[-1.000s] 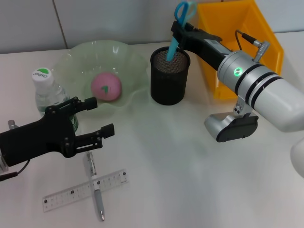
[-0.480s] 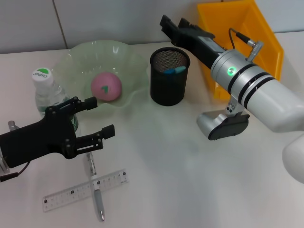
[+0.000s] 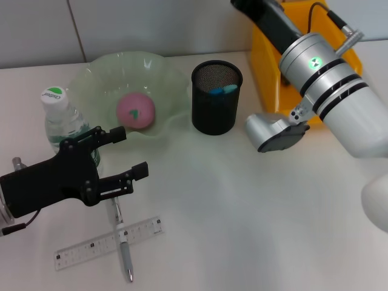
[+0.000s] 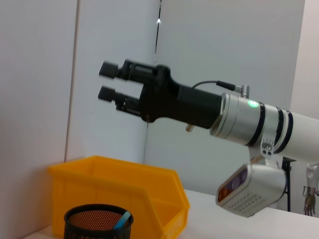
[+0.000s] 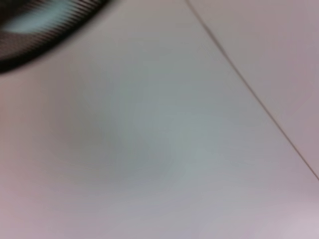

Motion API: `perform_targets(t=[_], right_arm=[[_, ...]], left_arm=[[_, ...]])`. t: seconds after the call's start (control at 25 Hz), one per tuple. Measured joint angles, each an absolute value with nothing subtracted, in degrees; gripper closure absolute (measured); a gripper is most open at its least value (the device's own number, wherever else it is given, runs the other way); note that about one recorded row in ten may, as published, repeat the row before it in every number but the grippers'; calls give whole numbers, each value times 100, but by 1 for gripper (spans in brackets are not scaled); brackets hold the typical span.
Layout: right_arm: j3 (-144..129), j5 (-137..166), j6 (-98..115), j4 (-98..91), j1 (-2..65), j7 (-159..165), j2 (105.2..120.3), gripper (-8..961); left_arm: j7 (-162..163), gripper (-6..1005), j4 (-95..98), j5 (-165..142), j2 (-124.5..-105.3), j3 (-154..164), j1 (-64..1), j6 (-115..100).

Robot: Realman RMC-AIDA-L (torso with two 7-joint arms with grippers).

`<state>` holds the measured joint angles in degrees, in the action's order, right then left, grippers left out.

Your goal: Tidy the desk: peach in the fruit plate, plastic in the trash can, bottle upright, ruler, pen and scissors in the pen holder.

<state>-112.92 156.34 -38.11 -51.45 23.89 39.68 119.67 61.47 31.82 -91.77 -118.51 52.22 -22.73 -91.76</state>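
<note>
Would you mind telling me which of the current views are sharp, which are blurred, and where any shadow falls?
Head view: sharp, with a soft shadow on the table beside the pen holder. Left wrist view: mostly crisp, though the right gripper has slightly smeared fingertips. Right wrist view: heavily blurred; only a dark curved rim in one corner and a thin diagonal line show.

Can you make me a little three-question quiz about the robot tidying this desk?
1. True or false: the peach lies in the fruit plate.
2. Which is inside the pen holder? A) ruler B) blue-handled scissors C) pen
3. Fill in: the bottle stands ____.

Key:
1. True.
2. B: the scissors. The ruler and pen lie on the desk, below the open left pincer. The right pincer is open, high above the holder.
3. Upright.
</note>
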Motion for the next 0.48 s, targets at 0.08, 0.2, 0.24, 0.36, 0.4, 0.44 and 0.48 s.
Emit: perform_targets(t=[0.08, 0.2, 0.24, 0.36, 0.4, 0.44, 0.48], right_arm=[[-11353, 15623, -4171, -5148, 2358, 4438, 11981, 399], [-11658, 15049, -4966, -5267, 2334, 5485, 11985, 400], [-11658, 15049, -4966, -5267, 2334, 5485, 11985, 400], [-11915, 14314, -5355, -5479, 2331, 6167, 11987, 400], [-11971, 14091, -5450, -5542, 2331, 6407, 11987, 400], [-12006, 13905, -5540, -5581, 2331, 6688, 11988, 400], [-12030, 13778, -5626, -5609, 2334, 6975, 11988, 400]], left_arm=[[6060, 199, 3144, -9172, -11853, 5221, -2272, -9183], [5846, 200, 3047, -9154, -11859, 5221, -2270, -9242], [5846, 200, 3047, -9154, -11859, 5221, -2270, -9242], [5775, 200, 3017, -9147, -11861, 5221, -2270, -9271], [5775, 201, 3017, -9147, -11861, 5221, -2270, -9271], [5580, 201, 2911, -9111, -11865, 5220, -2276, -9400], [5580, 201, 2911, -9111, -11865, 5220, -2276, -9400]])
